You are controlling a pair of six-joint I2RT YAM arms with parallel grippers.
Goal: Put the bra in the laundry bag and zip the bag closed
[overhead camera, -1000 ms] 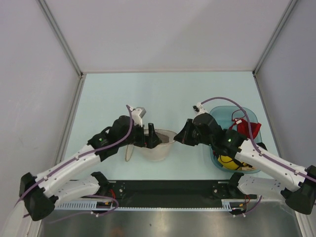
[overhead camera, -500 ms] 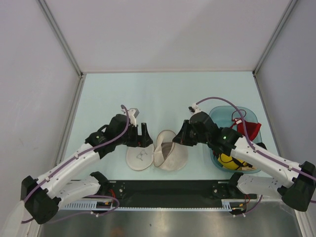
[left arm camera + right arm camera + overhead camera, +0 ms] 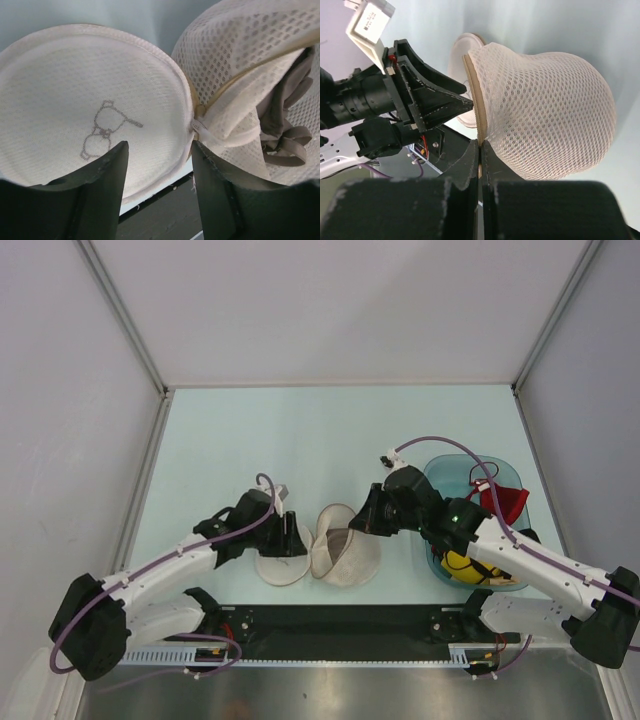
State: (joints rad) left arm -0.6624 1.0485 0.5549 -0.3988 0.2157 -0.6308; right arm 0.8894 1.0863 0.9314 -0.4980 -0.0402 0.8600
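Left end effector (image 3: 159, 150) nearer logo-marked bag (image 3: 55, 85)

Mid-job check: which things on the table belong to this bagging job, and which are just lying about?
In the job: laundry bag, lying open; taupe bra, inside its domed half; right gripper, shut on the bag's rim; left gripper, open at the flat half.
Lying about: teal basket; red bra and yellow-and-black garment inside it.
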